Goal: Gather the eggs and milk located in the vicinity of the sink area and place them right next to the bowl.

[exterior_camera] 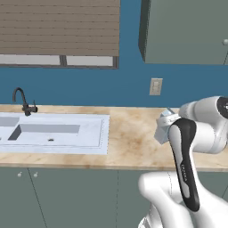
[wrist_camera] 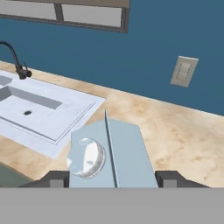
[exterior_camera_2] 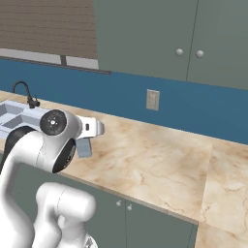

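Milk (wrist_camera: 111,153) sits clamped between claw (wrist_camera: 114,178) fingertips.

I see the marbled tan counter (exterior_camera: 129,142) running across the middle of the left base view, with the white sink (exterior_camera: 53,131) set into its left part and the black faucet (exterior_camera: 22,101) behind.

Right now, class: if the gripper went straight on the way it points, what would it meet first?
The milk sits between the fingers already. Past it, probably the marbled counter near the sink, then the blue wall; depth is unclear.
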